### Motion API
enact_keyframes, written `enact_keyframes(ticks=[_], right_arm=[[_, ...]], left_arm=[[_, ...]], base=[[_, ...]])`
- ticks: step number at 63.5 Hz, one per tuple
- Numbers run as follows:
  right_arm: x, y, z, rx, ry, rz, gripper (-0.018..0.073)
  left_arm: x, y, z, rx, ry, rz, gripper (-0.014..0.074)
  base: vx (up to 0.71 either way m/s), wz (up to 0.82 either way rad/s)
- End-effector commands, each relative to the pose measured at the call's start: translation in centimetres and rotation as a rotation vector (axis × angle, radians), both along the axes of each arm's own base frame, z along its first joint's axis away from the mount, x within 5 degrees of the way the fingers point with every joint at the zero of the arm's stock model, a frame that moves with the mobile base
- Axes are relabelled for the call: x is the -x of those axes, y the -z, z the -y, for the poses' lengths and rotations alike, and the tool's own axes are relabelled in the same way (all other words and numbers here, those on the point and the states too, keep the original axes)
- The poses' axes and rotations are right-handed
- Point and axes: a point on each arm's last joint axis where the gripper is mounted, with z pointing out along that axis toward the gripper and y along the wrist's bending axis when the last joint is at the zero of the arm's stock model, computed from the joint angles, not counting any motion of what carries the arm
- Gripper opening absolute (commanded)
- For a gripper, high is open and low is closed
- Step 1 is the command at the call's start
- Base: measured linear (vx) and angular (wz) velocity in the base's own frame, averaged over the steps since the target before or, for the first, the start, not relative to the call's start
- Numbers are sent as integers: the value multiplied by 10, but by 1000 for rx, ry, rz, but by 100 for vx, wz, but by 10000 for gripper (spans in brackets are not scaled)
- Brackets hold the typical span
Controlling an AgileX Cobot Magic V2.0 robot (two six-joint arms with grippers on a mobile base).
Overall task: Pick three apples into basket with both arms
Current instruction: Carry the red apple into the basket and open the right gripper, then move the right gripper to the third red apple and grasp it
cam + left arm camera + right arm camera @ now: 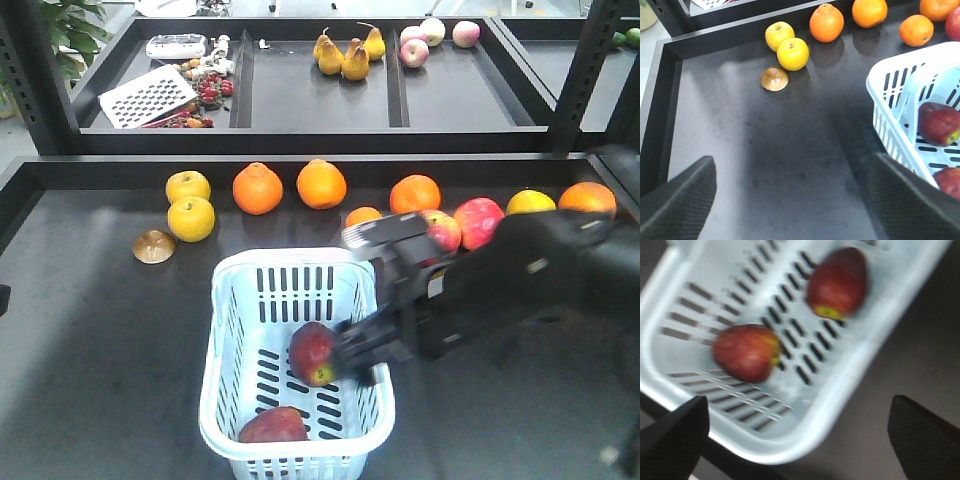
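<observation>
Two apples (314, 353) lying apart in basket (232, 330) on dark table (100, 340), right gripper (795, 432) spread wide above basket rim, empty, left gripper (795, 200) likewise wide, empty, over bare table beside basket.

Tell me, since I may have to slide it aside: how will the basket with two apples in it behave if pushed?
The basket looks like thin slotted plastic, so probably light and likely to slide easily on the smooth dark table. The two apples lie loose on its floor and may roll and shift the load.
</observation>
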Motion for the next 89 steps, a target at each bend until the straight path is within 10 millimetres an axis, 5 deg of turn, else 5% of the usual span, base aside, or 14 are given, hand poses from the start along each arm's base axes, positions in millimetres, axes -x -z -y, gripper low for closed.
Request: enact_keyframes(ticks=[1, 19, 35, 55, 89], right_arm=[[-7, -28, 40, 18, 97, 67, 699], [-14, -28, 188, 216, 624, -38, 687], [4, -11, 276, 289, 960, -146, 681], [-6, 25, 303, 315, 1020, -229, 670], [-29, 96, 316, 337, 1011, -335, 659]], left_arm=[[-1, -12, 1, 22, 12, 72, 589], [-1, -12, 1, 22, 12, 72, 589], [-1, -12, 1, 22, 11, 71, 589], [-1, -12, 1, 21, 10, 69, 589], [-1, -12, 1, 21, 10, 69, 589]], base=[[0, 0], [0, 0], [0, 0], [0, 0], [0, 0]])
